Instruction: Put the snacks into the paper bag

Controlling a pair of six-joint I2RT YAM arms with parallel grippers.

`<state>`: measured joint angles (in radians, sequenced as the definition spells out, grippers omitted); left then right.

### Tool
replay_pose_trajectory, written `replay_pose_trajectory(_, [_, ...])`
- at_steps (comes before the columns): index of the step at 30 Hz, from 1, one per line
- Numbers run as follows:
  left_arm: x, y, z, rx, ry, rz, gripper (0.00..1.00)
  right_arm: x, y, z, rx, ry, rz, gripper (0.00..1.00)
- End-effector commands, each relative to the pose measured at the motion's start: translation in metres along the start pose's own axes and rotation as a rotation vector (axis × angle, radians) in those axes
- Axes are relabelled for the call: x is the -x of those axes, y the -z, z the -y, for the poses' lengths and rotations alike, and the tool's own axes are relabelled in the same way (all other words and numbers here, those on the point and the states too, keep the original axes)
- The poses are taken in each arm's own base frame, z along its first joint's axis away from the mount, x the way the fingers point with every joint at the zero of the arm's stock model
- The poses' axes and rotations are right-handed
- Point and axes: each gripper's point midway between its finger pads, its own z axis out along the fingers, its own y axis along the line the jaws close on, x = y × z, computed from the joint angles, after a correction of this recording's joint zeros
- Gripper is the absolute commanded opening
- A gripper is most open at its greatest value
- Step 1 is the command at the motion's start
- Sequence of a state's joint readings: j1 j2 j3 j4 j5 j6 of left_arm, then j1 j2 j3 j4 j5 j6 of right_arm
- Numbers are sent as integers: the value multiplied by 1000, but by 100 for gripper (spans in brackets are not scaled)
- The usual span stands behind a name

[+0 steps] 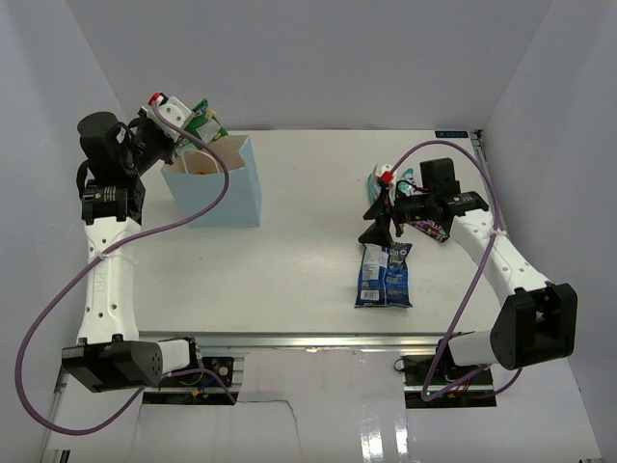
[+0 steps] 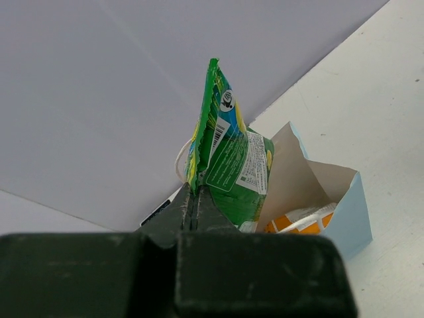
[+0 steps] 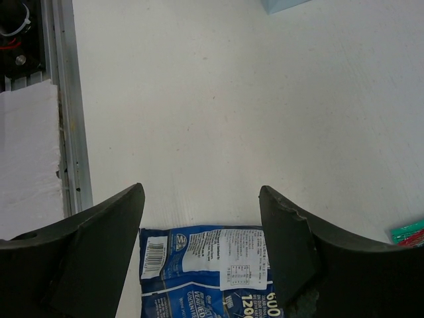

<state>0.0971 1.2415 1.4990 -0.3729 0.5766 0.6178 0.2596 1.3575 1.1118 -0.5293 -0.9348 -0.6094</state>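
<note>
My left gripper (image 1: pixel 189 128) is shut on the green bag (image 1: pixel 205 122) and holds it above the back rim of the light blue paper bag (image 1: pixel 220 188). In the left wrist view the fingertips (image 2: pixel 193 200) pinch the lower edge of the green bag (image 2: pixel 232 165). The paper bag (image 2: pixel 346 213) stands open just beyond, with the orange chip bag (image 2: pixel 306 222) inside. My right gripper (image 1: pixel 382 228) is open over the top end of the blue-white bag (image 1: pixel 384 275), which lies flat between its fingers (image 3: pixel 212 271). The teal-red candy bag (image 1: pixel 409 182) and the dark purple pack (image 1: pixel 431 230) lie by the right arm.
White walls close in on the left, back and right of the table. An aluminium rail (image 3: pixel 66 99) and white foam (image 3: pixel 26 152) run along the table's front edge. Purple cables loop from both arms.
</note>
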Motion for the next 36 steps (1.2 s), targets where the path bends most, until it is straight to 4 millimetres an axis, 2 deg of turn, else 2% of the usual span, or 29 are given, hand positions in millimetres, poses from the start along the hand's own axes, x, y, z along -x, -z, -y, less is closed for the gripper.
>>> replay_pose_trajectory(1, [24, 7, -6, -3, -48, 112, 0, -3, 0, -3, 26, -7, 16, 76])
replay_pose_trajectory(7, [10, -4, -19, -23, -23, 119, 0, -4, 3, -3, 20, -8, 20, 76])
replay_pose_trajectory(11, [-3, -20, -25, -53, 3, 118, 0, -6, 4, -1, 16, -10, 21, 76])
replay_pose_trajectory(17, [-16, -22, -22, -66, 10, 90, 0, -6, 7, 2, 6, -16, 26, 76])
replay_pose_trajectory(25, [-57, -28, -21, -41, 41, 13, 0, -8, 6, 5, 17, -26, 30, 76])
replay_pose_trajectory(30, [-76, -32, -25, -4, 59, -28, 0, -7, 7, 6, 10, -22, 29, 76])
replay_pose_trajectory(33, [-76, -33, -26, 9, 81, -24, 20, -8, 8, 6, 8, -28, 29, 76])
replay_pose_trajectory(34, [-75, -33, -27, 14, 100, -21, 36, -8, 8, 6, 7, -27, 29, 76])
replay_pose_trajectory(36, [-70, -31, -29, 33, 115, -12, 50, -8, 9, 6, 3, -27, 27, 76])
